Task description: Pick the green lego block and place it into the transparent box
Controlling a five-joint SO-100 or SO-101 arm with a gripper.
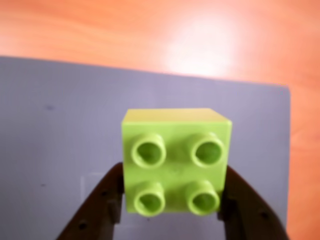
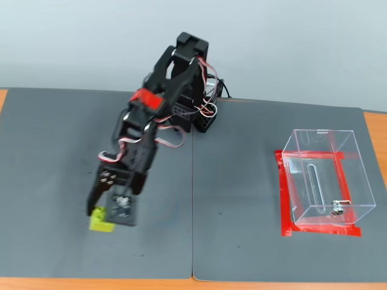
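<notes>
The green lego block (image 1: 175, 160) is a lime brick with four studs, sitting between my two dark fingers (image 1: 97, 205) in the wrist view. My gripper (image 1: 172, 200) is shut on its sides. In the fixed view the block (image 2: 101, 221) is at the front left of the grey mat, at the tip of my gripper (image 2: 104, 212); I cannot tell whether it touches the mat. The transparent box (image 2: 326, 175) stands far to the right, open at the top, with a small metal latch (image 2: 336, 209) and red tape (image 2: 284, 199) around its base.
Two dark grey mats (image 2: 242, 181) cover the orange wooden table (image 2: 376, 130). The arm's base (image 2: 193, 115) stands at the back middle with loose wires. In the wrist view the mat's edge (image 1: 288, 150) and bare wood lie beyond the block.
</notes>
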